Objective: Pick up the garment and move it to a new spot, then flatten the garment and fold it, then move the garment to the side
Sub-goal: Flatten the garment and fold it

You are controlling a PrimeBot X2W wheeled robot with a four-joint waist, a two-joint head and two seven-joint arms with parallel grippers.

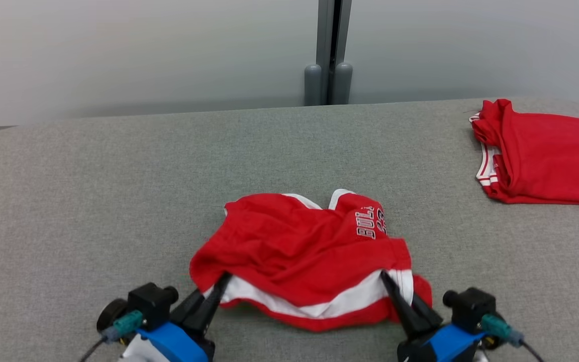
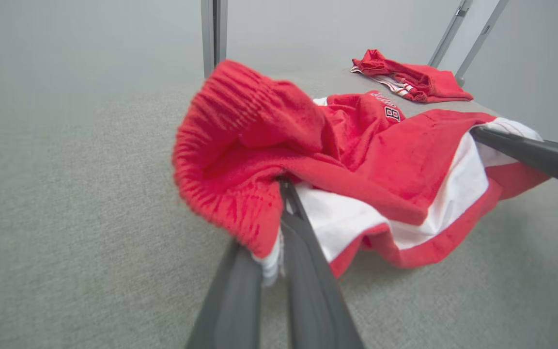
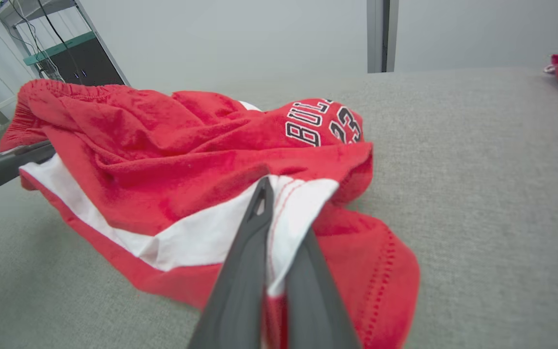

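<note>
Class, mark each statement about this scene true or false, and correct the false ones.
1. The left claw and the right claw are each shut on the red shorts. True.
2. A second red garment lies at the far right of the grey table. True.
3. The shorts lie spread flat. False: they are crumpled.
4. The shorts' wide stripe is blue. False: it is white.

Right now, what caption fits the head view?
Crumpled red shorts gripped by left claw and right claw; folded red garment beyond, at right.
</note>
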